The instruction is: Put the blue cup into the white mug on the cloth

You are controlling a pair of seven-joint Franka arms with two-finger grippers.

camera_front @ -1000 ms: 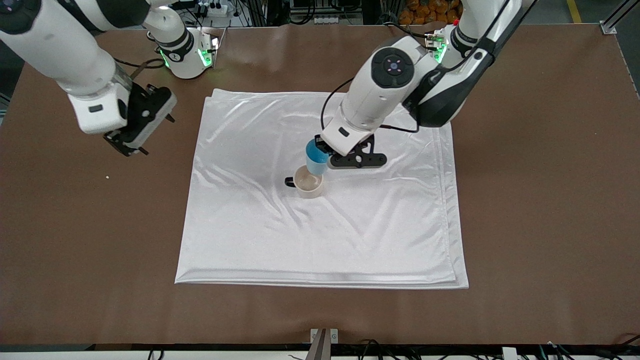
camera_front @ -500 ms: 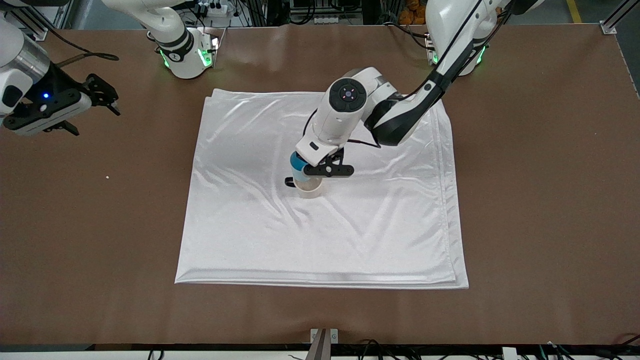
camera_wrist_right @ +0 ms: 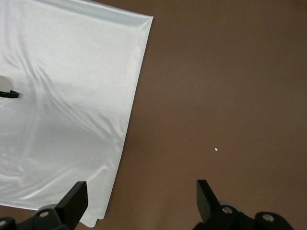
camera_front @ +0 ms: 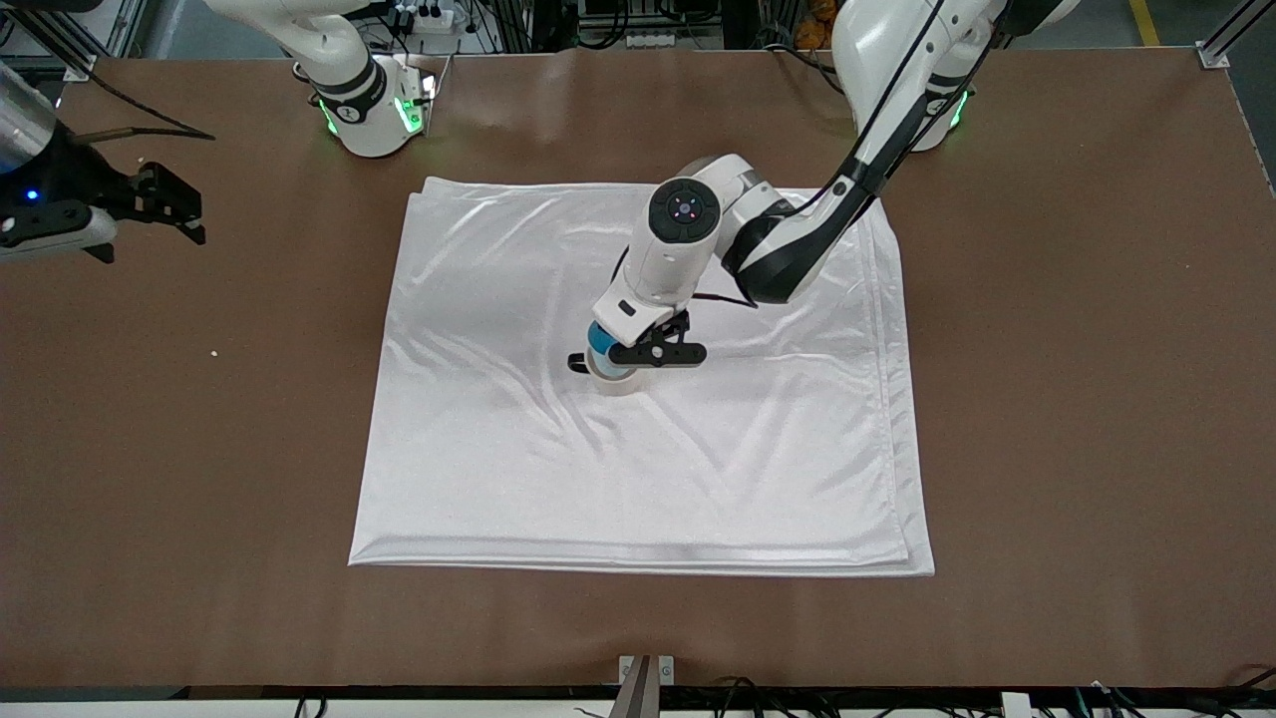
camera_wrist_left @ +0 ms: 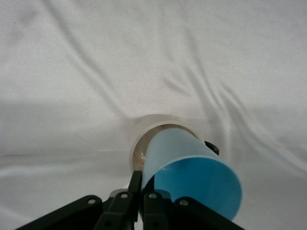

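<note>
The blue cup (camera_front: pixel 601 340) sits with its base down inside the white mug (camera_front: pixel 613 379), which stands on the white cloth (camera_front: pixel 518 469) near the cloth's middle. The mug's dark handle (camera_front: pixel 576 363) points toward the right arm's end. My left gripper (camera_front: pixel 618 351) is shut on the blue cup's rim; in the left wrist view the fingers (camera_wrist_left: pixel 135 184) pinch the cup's wall (camera_wrist_left: pixel 182 153) while the cup leans in the mug (camera_wrist_left: pixel 139 136). My right gripper (camera_wrist_right: pixel 141 199) is open and empty, up over bare table beside the cloth's edge (camera_wrist_right: pixel 136 86) at the right arm's end.
The brown table (camera_front: pixel 1077 399) surrounds the cloth. A small white speck (camera_front: pixel 213 352) lies on the table toward the right arm's end, also in the right wrist view (camera_wrist_right: pixel 216 150). The two arm bases (camera_front: pixel 374 115) stand at the table's back edge.
My left gripper has lowered the blue cup from above the mug into it. My right arm has swung away from the cloth toward its end of the table.
</note>
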